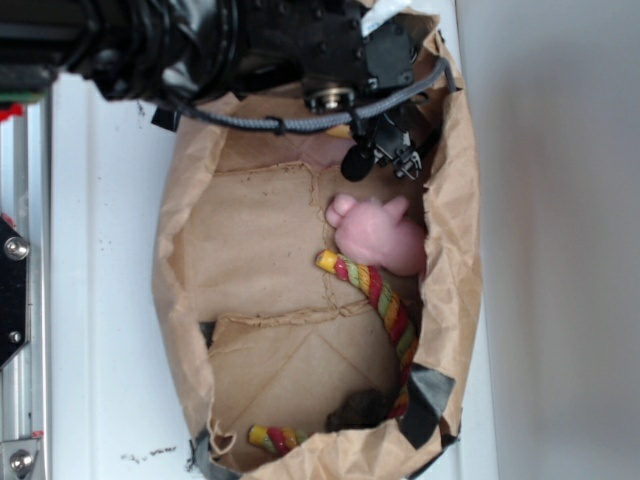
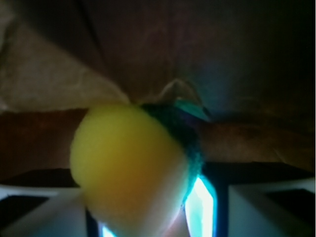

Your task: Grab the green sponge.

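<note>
A brown paper bag (image 1: 190,250) lies open on the white tabletop (image 1: 100,300), and the black arm reaches into its top end from the 11 o'clock corner. The gripper (image 1: 385,155) sits low inside the bag at about 1 o'clock, just above the pink plush pig (image 1: 380,232). The wrist view shows the green sponge (image 2: 126,168) filling the lower middle, very close and blurred: yellow foam with a dark green layer along its 2 o'clock edge, seen between the jaws, which stand open. In the exterior view the sponge is hidden. The striped rope (image 1: 385,300) runs from under the pig toward 5 o'clock, with its other end (image 1: 272,437) showing at the bag's bottom.
</note>
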You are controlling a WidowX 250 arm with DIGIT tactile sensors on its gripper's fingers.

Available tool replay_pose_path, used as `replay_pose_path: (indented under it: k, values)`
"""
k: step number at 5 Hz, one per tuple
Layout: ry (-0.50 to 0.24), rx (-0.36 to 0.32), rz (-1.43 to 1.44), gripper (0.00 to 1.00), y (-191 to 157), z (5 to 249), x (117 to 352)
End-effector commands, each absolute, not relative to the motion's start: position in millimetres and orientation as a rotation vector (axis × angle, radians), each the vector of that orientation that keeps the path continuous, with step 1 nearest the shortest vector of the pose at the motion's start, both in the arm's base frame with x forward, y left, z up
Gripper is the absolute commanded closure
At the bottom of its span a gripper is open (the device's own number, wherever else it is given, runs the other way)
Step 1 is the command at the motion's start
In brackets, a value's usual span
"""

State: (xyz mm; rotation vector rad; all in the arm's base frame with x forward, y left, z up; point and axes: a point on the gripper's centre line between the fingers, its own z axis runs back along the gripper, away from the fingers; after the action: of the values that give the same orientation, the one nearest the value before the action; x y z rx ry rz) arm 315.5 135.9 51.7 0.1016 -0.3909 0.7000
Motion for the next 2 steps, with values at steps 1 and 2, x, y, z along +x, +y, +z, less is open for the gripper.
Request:
replay_pose_path:
  k: [1,2]
  values:
    - [-0.421,0.02,0.533,1.0,156.3,117.3,310.6]
    - [-0.396,0.006,0.472,1.0,142.2,125.1,305.3]
